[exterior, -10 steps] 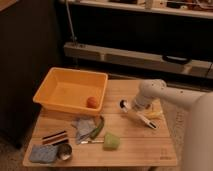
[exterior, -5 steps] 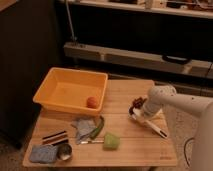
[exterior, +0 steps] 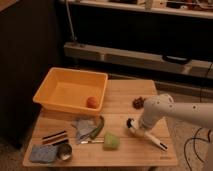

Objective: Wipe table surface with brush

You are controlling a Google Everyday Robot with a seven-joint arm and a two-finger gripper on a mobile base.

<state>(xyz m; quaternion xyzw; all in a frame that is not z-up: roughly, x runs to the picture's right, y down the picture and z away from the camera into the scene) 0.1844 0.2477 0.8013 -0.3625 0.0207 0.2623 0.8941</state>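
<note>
Camera view: the robot's white arm (exterior: pixel 167 109) reaches in from the right over the table surface (exterior: pixel 122 111), its gripper (exterior: pixel 139 128) lowered at the near-right part of the planks. The gripper's white body is slanted over the wood, one dark end toward the table's middle and the other toward the near-right corner. Whether the gripper clasps the brush cannot be told. At far left stands an orange tub (exterior: pixel 70 72) with a small orange ball (exterior: pixel 92 102) inside. In front of it lie a grey cloth (exterior: pixel 83 128), a pale green sponge (exterior: pixel 111 141), a silver-handled utensil (exterior: pixel 93 142), dark strips (exterior: pixel 55 136), a blue sponge (exterior: pixel 42 153) and a small metal cup (exterior: pixel 64 152).
</note>
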